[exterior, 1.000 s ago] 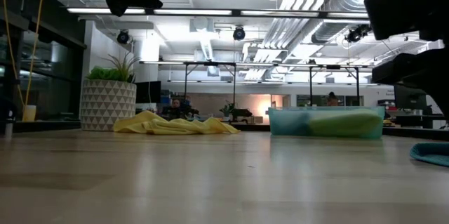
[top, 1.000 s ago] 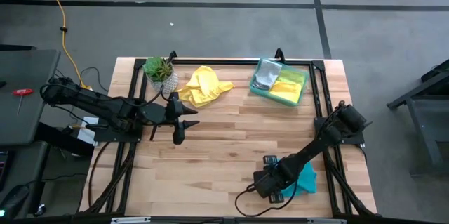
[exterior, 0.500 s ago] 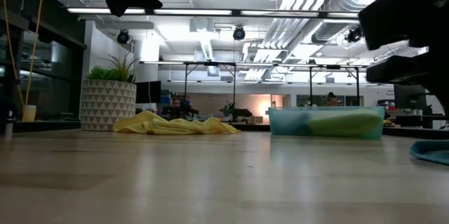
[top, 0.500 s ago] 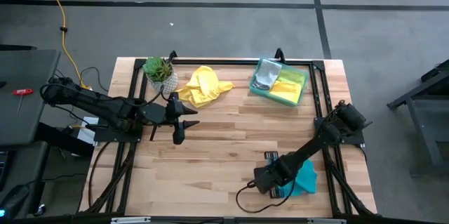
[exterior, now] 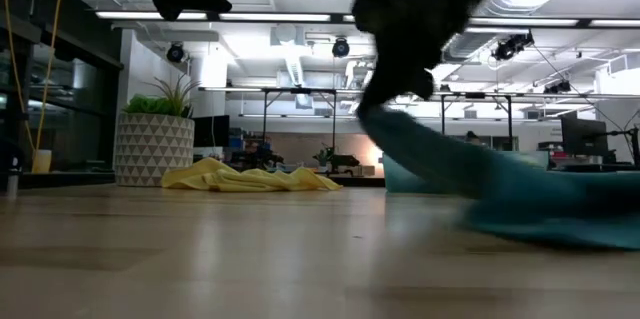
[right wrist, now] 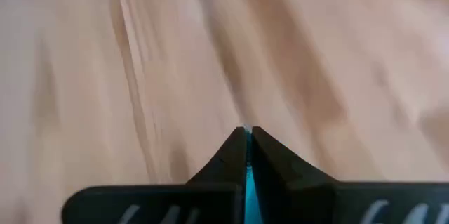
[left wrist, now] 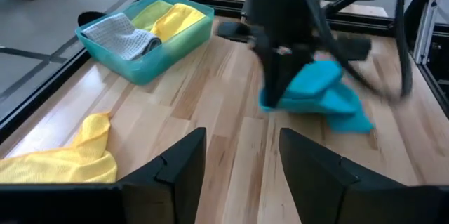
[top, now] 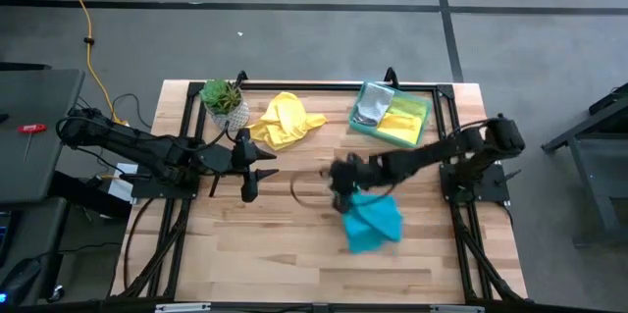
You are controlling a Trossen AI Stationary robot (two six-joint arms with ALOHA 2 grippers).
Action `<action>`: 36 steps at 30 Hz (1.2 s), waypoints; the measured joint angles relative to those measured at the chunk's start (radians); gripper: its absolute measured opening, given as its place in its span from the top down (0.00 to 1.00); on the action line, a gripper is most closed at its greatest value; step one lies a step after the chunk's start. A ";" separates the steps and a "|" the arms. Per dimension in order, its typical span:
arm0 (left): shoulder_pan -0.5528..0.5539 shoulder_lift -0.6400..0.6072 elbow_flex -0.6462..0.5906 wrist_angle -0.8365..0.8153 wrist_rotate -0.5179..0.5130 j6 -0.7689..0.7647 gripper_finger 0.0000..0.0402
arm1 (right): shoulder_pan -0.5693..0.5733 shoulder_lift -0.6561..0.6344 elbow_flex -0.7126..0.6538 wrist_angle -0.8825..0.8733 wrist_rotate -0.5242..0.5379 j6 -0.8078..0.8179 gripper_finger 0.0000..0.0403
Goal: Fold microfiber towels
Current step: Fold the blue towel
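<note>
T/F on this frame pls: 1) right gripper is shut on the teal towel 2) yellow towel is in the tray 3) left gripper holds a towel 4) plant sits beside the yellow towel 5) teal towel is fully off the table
1) True: the right gripper is shut on the teal towel.
2) False: the loose yellow towel lies crumpled on the table, apart from the tray.
3) False: the left gripper is open and empty.
4) True: the plant stands just beside it.
5) False: its lower part drags on the table.
</note>
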 joint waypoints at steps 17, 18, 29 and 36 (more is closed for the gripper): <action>0.002 0.000 0.000 -0.022 -0.021 0.044 0.57 | -0.203 0.001 0.550 -0.496 0.107 -0.055 1.00; 0.002 0.000 0.000 -0.022 -0.028 0.042 0.57 | -0.199 0.001 0.558 -0.536 0.108 -0.033 1.00; 0.000 0.185 -0.063 0.030 -0.002 -0.164 0.57 | -0.185 0.003 0.454 -0.585 0.067 0.104 1.00; -0.035 0.492 -0.087 0.223 0.137 -0.264 0.57 | -0.198 0.002 0.445 -0.574 0.065 0.092 1.00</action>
